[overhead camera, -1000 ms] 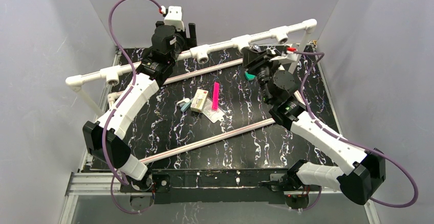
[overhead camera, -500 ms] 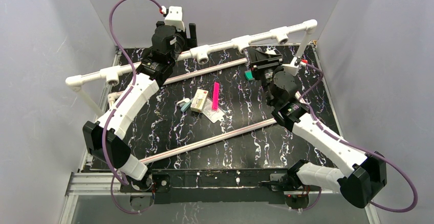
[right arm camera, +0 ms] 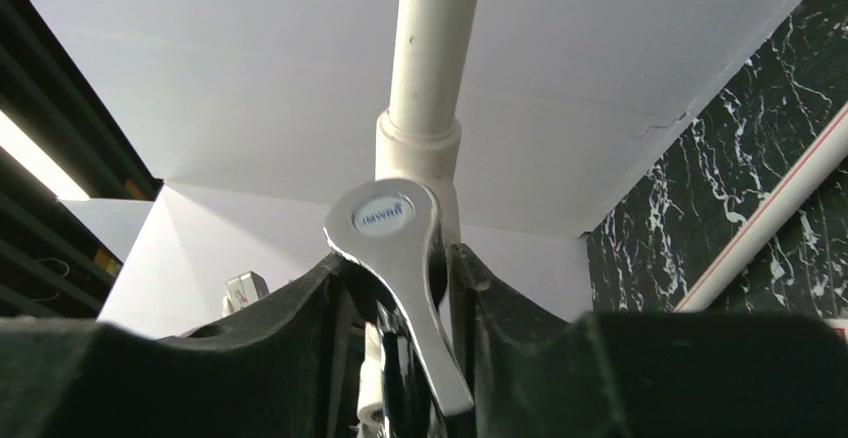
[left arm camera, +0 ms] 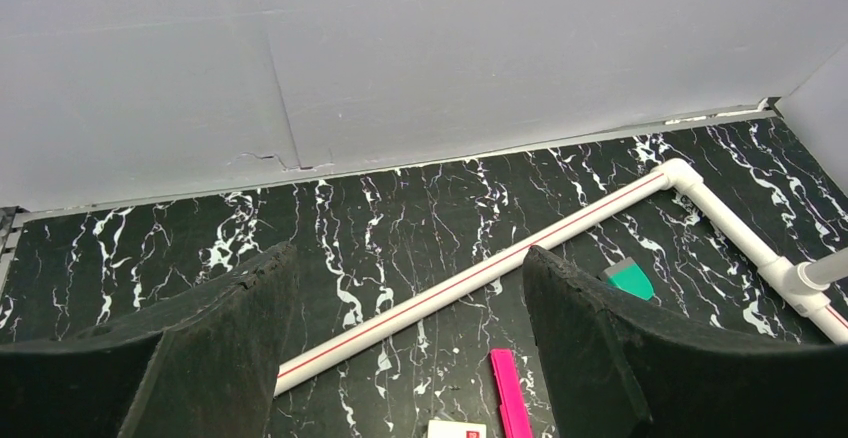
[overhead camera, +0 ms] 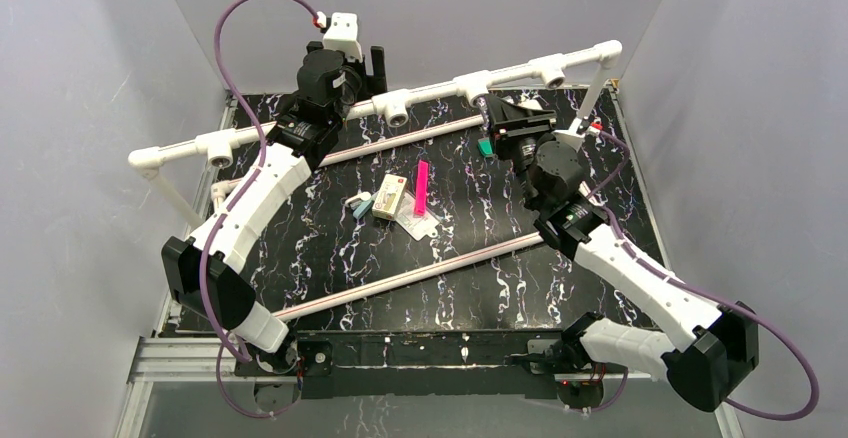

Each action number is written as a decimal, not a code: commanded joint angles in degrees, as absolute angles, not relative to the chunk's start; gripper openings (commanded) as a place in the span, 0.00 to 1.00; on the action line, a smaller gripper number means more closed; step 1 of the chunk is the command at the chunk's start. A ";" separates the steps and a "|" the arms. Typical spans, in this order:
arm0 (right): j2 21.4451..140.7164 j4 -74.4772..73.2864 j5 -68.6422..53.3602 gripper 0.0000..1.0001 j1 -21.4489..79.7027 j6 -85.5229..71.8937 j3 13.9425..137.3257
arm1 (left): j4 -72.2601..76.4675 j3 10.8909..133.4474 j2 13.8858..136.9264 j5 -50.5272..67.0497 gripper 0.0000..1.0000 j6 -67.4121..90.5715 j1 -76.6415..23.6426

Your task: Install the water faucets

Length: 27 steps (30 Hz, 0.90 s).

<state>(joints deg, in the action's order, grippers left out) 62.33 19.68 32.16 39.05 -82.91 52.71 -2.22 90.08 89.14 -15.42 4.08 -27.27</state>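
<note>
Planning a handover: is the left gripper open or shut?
Open: the left gripper shows its fingers wide apart, nothing held between them.

So the whole setup sits on a table with a black top covered in white marble-style veining, kinda glossy. It's boxed in on three sides by plain pale grey panels: a far wall, a left wall and a right wall, all leaning outward a bit toward the top. The far one has a vertical seam with a small crack at its foot, right where it meets the tabletop. A silver metal rail runs along the near edge. Lighting is soft and even. Past a panel's edge there are dark slats with one bright strip light.
</note>
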 commanded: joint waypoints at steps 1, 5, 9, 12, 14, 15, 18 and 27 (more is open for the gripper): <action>59.85 11.93 31.58 0.49 39.64 -79.03 50.95 | -10.44 86.76 91.23 -14.41 0.80 4.44 -28.04; 57.91 12.70 31.51 0.61 39.64 -77.14 50.08 | -10.40 86.90 91.38 -14.41 0.80 4.48 -28.04; 56.59 12.66 31.13 0.67 39.64 -75.54 49.94 | -10.46 86.99 91.59 -14.24 0.80 4.48 -28.04; 55.73 12.59 30.20 0.70 39.66 -73.16 49.93 | -10.56 87.11 91.73 -14.24 0.80 4.48 -28.04; 55.00 12.02 29.62 0.71 39.67 -70.82 50.17 | -10.57 87.14 91.70 -14.32 0.80 4.48 -28.04; 54.63 11.67 29.18 0.72 39.64 -69.41 50.43 | -10.67 87.19 91.68 -14.33 0.80 4.48 -28.04; 53.27 10.43 28.79 0.72 39.64 -65.35 51.10 | -10.72 87.23 91.82 -14.42 0.80 4.40 -28.04; 51.79 3.11 24.79 0.72 39.64 -46.09 57.68 | -10.99 87.76 92.24 -14.15 0.80 4.48 -28.04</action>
<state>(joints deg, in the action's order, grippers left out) 52.97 5.98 27.33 39.44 -57.52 52.84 -1.76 90.11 89.23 -15.42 4.08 -27.27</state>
